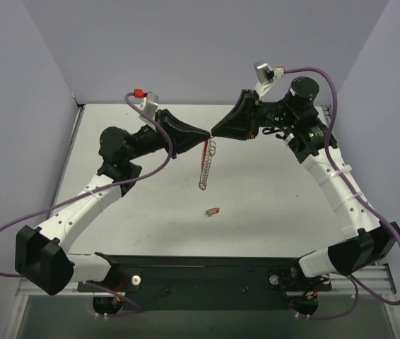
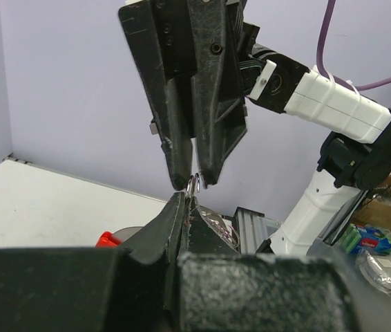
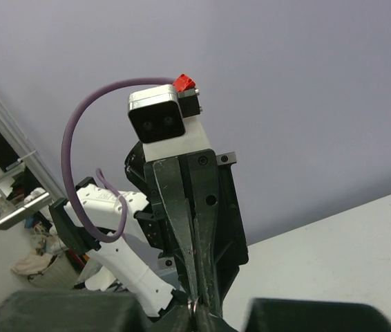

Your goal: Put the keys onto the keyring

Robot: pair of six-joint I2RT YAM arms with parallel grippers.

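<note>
Near edge of bench [image 1: 271, 212]: black base plate [image 1: 200, 272] carries both arms side by side. A little further in, abt mid-bench, a small red-and-silver bit [image 1: 213, 210] lies flat by itself, well apart from everything else.

Beyond it the keys [image 1: 205, 169] hang as a thin silver string. Top end is up at the grippers, bottom end low toward the bench; can't tell if it touches the surface. The keyring [image 1: 206, 148], a short red strip, hangs from the same spot, just beside the upper part of the keys, on their left in top view.

Above that, over the far half of the bench, left gripper [image 1: 205, 134] and right gripper [image 1: 215, 132] meet tip to tip, arms coming in from L and R.

Left wrist view: left gripper's fingers [image 2: 168, 221] are pressed together, w/ a small silver loop of the keys poking out at their tips. Right gripper's fingers come down from above and are slightly open around that same loop, a small gap betw. their tips. So only the left gripper is clamped on the top of the keys. A bit of red shows low, left of the left fingers; silver keys show low on their right.

Right wrist view: the two sets of tips touch at the bottom edge, detail too dark to read.

Far side: plain wall [image 1: 186, 42] behind the bench's back edge.
</note>
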